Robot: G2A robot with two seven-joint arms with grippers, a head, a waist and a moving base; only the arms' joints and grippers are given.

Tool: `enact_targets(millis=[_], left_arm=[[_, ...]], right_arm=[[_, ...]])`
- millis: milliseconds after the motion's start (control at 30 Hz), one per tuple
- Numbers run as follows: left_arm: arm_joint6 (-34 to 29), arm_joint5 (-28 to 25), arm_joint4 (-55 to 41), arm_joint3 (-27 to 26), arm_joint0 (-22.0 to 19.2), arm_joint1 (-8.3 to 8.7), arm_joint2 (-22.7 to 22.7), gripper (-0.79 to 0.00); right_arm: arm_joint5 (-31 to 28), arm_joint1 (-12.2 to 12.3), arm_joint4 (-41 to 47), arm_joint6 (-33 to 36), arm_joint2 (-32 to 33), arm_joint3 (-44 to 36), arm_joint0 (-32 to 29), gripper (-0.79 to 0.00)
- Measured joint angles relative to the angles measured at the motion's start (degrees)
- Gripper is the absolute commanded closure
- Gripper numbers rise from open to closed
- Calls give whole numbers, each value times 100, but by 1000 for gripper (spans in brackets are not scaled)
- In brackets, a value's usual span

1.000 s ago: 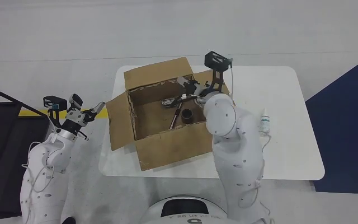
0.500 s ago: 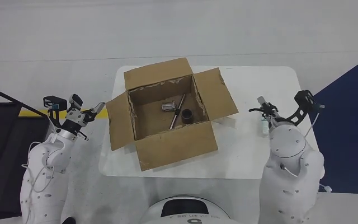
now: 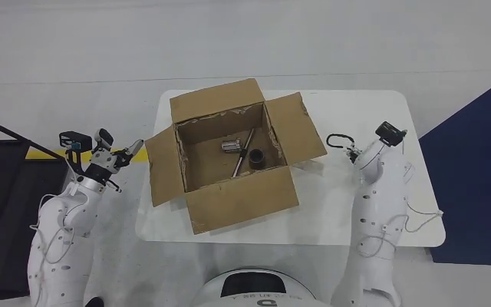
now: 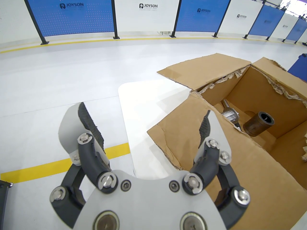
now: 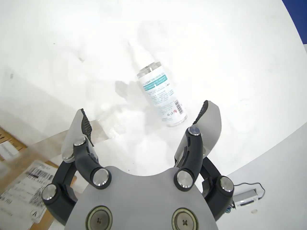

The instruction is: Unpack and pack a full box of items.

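An open cardboard box [image 3: 222,196] stands on the white table [image 3: 368,100]. Inside lie a silver cylinder [image 3: 230,146], a thin metal rod [image 3: 245,152] and a dark metal cylinder [image 3: 256,159]; the dark cylinder [image 4: 257,125] and the silver piece [image 4: 230,114] also show in the left wrist view. A small clear bottle [image 5: 162,96] with a white and teal label lies on its side on the table, right of the box. My right gripper [image 5: 144,108] [image 3: 340,143] hangs open just above it, not touching. My left gripper [image 4: 144,110] [image 3: 126,151] is open and empty, off the table's left side.
The box's four flaps are folded outward; the right flap [image 3: 295,127] lies close to the right gripper, and a labelled flap [image 5: 16,180] is beside it in the right wrist view. The table's rounded edge [image 5: 275,142] runs near the bottle.
The right arm left the box and swung out to the right side of the table, and its gripper now sits over the bottle. The left arm has kept still.
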Motion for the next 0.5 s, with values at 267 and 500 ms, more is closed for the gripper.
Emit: enact_targets(millis=[267, 500], left_arm=[[0, 0, 0, 0, 0, 0, 0, -785], [0, 0, 0, 0, 0, 0, 0, -785]], right_arm=[[-58, -50, -343, 54, 271, 617, 385, -385], [-203, -93, -517, 200, 281, 952, 518, -345]])
